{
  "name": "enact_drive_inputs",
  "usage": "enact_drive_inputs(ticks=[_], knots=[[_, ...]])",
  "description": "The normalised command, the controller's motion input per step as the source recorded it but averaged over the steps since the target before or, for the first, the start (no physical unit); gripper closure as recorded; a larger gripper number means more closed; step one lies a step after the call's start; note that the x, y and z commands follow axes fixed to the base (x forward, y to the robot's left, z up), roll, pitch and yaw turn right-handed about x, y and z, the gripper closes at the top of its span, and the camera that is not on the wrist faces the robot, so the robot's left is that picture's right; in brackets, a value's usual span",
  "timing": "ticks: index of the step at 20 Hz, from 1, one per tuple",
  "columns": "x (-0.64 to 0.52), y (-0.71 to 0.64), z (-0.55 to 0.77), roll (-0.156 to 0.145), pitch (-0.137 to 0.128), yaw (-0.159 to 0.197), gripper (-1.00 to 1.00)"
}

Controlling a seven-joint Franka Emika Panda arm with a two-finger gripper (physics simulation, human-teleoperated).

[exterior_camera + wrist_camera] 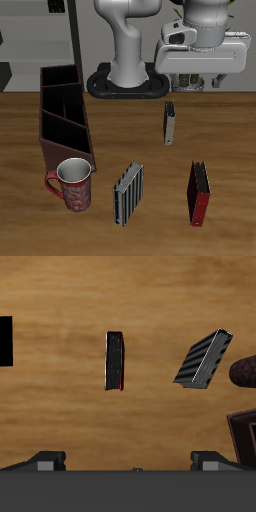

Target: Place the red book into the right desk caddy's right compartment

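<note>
- The right desk caddy [64, 112] is seen at the table's edge, a mug [73, 184] just in front of it.
- The red book [199, 192] stands upright, well apart from the caddy, beyond the striped book [128, 193].
- The gripper [197, 82] is held high above the table; its jaws are apart.
- It should be lowered squarely over the book's 2 covers before closing.

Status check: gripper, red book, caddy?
Gripper high above the table, holding nothing; jaws open. Red book upright near the front edge, untouched. Right desk caddy across the table; striped book and mug stand between.
</note>
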Motion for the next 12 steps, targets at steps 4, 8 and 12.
enact_drive_inputs(ticks=[4,8,12], knots=[[0.5,0.25,0.04,-0.03,0.024,-0.039,-1.0],[0.28,0.16,0.16,-0.003,-0.062,0.022,-1.0],[0.33,0.18,0.08,-0.004,-0.05,0.049,-1.0]])
